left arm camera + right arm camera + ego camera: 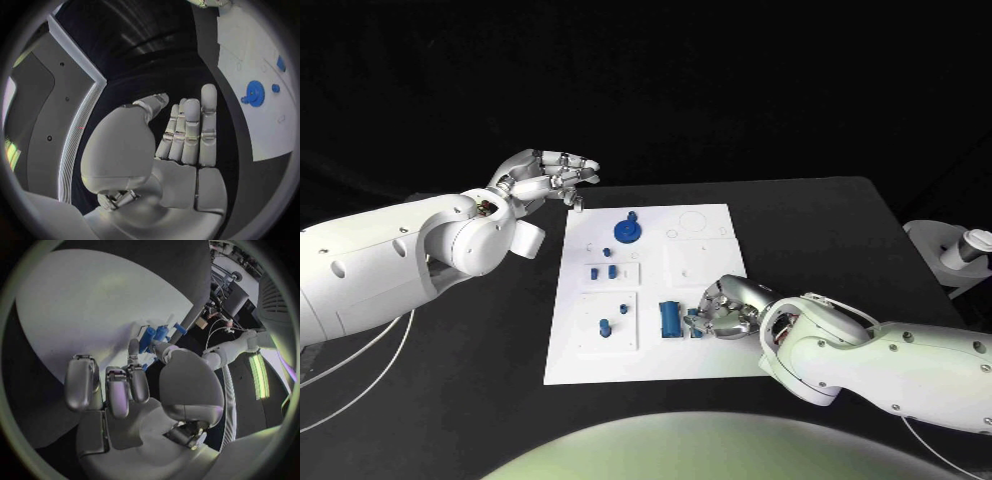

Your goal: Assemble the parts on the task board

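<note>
The white task board [718,360] lies in the middle of the black table. A blue gear [629,230] stands near its far end, also seen as the gear [253,92] on the board [250,45]. Several small blue parts [604,272] sit in the left recesses. A blue cylinder [671,318] lies near the board's front. My right hand [733,312] hovers over the board just right of that cylinder, its fingertips [133,351] curled down above blue cylinders [154,336]; whether they pinch a small piece is unclear. My left hand [545,178] hovers off the board's far left corner, its palm [181,170] empty and fingers extended.
A white and grey fixture [956,250] stands off the table's right edge. Thin cables [365,360] hang along the left side under my left arm. Bare black tabletop [819,230] lies to the right of the board.
</note>
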Controlling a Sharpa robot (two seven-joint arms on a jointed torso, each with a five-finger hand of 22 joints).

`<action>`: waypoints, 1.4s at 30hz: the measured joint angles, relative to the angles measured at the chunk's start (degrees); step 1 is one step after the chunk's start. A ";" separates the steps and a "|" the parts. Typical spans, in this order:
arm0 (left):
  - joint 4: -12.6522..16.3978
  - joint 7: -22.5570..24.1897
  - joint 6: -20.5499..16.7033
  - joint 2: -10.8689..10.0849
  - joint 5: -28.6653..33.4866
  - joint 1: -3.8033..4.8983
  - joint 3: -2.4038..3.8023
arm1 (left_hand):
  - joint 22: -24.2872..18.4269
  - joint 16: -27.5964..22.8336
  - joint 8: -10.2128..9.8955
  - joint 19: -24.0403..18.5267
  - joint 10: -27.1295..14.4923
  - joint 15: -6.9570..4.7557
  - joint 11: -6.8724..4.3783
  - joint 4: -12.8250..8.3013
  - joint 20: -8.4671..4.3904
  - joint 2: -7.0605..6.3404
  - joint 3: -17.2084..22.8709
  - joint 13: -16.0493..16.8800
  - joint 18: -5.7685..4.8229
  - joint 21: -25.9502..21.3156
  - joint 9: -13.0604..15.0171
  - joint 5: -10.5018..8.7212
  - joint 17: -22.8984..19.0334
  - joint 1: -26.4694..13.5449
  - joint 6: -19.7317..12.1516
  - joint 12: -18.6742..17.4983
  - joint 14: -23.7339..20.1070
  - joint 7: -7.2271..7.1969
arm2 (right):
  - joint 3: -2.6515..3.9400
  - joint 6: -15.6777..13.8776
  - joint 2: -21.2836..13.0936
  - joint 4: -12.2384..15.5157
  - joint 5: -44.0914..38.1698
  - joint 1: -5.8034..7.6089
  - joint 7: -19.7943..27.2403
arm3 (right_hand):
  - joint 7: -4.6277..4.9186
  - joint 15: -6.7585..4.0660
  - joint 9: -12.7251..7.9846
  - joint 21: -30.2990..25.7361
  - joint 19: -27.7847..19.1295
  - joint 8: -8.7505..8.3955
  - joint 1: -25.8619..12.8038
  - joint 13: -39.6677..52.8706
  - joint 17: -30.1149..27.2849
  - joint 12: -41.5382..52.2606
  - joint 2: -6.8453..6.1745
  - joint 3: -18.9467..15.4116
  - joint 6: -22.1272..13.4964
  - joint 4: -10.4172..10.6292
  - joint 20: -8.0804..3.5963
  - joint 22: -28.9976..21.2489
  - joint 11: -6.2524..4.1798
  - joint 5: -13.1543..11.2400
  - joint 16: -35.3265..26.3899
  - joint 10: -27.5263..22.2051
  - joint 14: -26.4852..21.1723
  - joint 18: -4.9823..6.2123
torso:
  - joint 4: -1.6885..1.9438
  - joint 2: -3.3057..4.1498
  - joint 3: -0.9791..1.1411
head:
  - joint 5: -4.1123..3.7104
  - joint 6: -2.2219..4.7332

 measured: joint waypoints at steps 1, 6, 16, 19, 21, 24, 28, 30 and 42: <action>0.00 0.00 0.00 0.00 0.00 0.00 0.00 | 0.00 0.00 0.00 0.00 0.00 0.00 0.00 0.00 0.00 0.00 0.00 0.00 0.00 0.00 0.00 0.00 0.00 0.00 0.00 0.00 0.00 0.00 | 0.00 0.02 0.01 0.01 -0.04 0.00 0.00 | 0.08 0.00 -0.03 0.00 0.00 0.00 -0.06 0.00 0.00 0.00 -0.06 -0.35 0.08 0.35 0.00 0.00 0.00 -0.79 0.00 0.00 0.00 0.00 | -0.01 0.00 0.01 | 0.00 0.00; 0.00 -0.03 0.01 -0.01 -0.01 0.00 0.00 | 0.00 0.00 0.00 0.00 0.00 0.00 0.00 0.00 0.00 0.00 0.00 0.00 0.00 0.00 0.00 0.00 0.00 0.00 0.00 0.00 0.00 0.00 | -0.01 0.05 0.02 0.07 -0.32 -0.01 0.00 | 0.08 0.00 -0.03 0.00 0.00 0.00 -1.91 0.00 0.00 0.00 -0.80 -2.56 0.08 2.51 0.00 0.00 0.00 0.84 0.00 0.00 0.00 0.00 | -0.02 -0.01 0.03 | 0.00 0.00; 0.00 -0.06 0.02 -0.06 -0.03 0.01 0.00 | 0.00 0.00 0.00 0.00 0.00 0.00 0.00 0.00 0.00 0.00 0.00 -0.01 0.00 0.00 0.00 0.00 0.00 0.00 0.00 0.00 0.00 0.00 | -0.01 0.03 -1.00 0.53 -0.95 -0.02 0.29 | 0.08 0.00 -0.12 -0.15 0.00 -0.01 -1.83 0.00 0.00 0.00 -0.49 -4.55 0.08 1.87 0.00 0.04 0.00 0.67 0.00 0.00 0.00 0.00 | -0.02 -0.02 0.04 | -0.15 0.00; 0.00 -0.07 0.03 -0.07 -0.04 0.00 0.00 | 0.00 0.00 0.00 0.00 0.00 0.00 0.00 0.00 0.00 0.00 0.00 -0.01 0.00 0.00 0.00 0.00 0.00 0.00 0.00 0.00 0.00 0.00 | -0.01 0.05 -1.74 0.99 -1.05 -0.02 0.73 | 0.08 -0.20 -0.24 -0.37 0.00 -0.01 1.77 -0.01 -0.01 0.00 -0.12 -4.87 0.08 0.55 -0.42 0.04 0.00 -1.65 0.00 0.00 -0.21 0.00 | -0.02 -0.04 0.04 | -0.18 0.00; 0.00 -0.08 0.03 -0.10 -0.04 0.00 0.00 | 0.00 0.00 0.00 0.00 0.00 0.00 0.00 0.00 0.00 0.00 0.00 -0.01 0.00 0.00 0.00 0.00 -0.01 0.00 0.00 0.00 0.00 0.00 | -0.01 0.11 -2.28 1.39 -1.08 -0.02 1.08 | 0.08 -0.20 -0.29 -0.37 0.00 -0.01 2.40 0.00 -0.01 0.00 -0.20 -4.94 0.08 0.33 -0.42 0.04 0.00 -2.82 0.00 0.00 -0.20 -0.01 | -0.02 -0.04 0.04 | -0.16 0.00; -0.01 -0.08 0.03 -0.15 -0.04 0.00 0.00 | 0.00 0.00 0.00 0.00 0.00 0.00 0.00 0.00 0.00 0.00 0.00 -0.01 0.00 0.00 0.00 0.00 -0.01 0.00 0.00 0.00 0.00 0.00 | -0.01 0.23 -2.93 1.92 -1.13 -0.02 1.69 | 0.08 -0.20 -0.31 -0.37 0.00 -0.01 2.81 -0.01 -0.01 0.00 -0.17 -5.07 0.08 0.19 -0.42 0.04 0.00 -3.27 0.00 0.00 -0.21 0.00 | -0.05 -0.04 0.02 | -0.13 0.00; -0.02 -0.09 0.04 -0.15 -0.04 0.00 0.00 | 0.00 0.00 0.00 0.00 0.00 0.00 0.00 0.00 0.00 0.00 0.00 -0.02 0.00 0.00 0.00 0.00 -0.01 0.00 0.00 0.00 0.00 0.00 | -0.01 0.42 -3.18 2.21 -1.23 -0.02 2.43 | 0.08 -0.20 -0.36 -0.36 0.00 -0.01 3.28 -0.01 -0.01 0.00 -0.24 -5.17 0.08 0.10 -0.42 0.03 0.00 -3.83 0.00 0.00 -0.20 0.00 | -0.07 -0.05 -0.01 | -0.17 0.00; -0.02 -0.09 0.05 -0.10 -0.04 0.00 -0.01 | 0.00 0.00 0.00 0.00 0.00 0.00 0.00 0.00 0.00 0.00 0.00 -0.02 0.00 0.00 0.00 0.00 -0.01 0.00 0.00 0.00 0.00 0.00 | -0.01 0.57 -3.23 2.24 -1.30 -0.03 2.77 | 0.08 -0.20 -0.43 -0.36 0.00 -0.01 3.61 -0.01 -0.01 0.00 -0.37 -5.37 0.08 -0.10 -0.41 0.03 0.00 -4.19 0.00 0.00 -0.20 -0.01 | -0.07 -0.05 -0.01 | -0.18 0.00; -0.05 -0.13 0.08 -0.09 -0.04 0.00 -0.01 | 0.00 0.22 0.00 0.00 0.00 0.00 0.00 0.00 0.00 0.00 0.00 0.04 0.00 0.00 0.00 0.00 -0.06 0.00 0.00 0.32 0.00 0.00 | -0.03 2.22 -3.41 1.76 -1.72 -0.06 4.11 | 0.08 -0.20 -0.65 -0.35 0.00 -0.01 5.42 -0.01 -0.01 0.00 -0.97 -5.96 0.08 -0.87 -0.41 0.02 0.00 -6.58 0.00 0.00 -0.20 0.00 | 0.02 0.00 0.01 | -0.13 0.00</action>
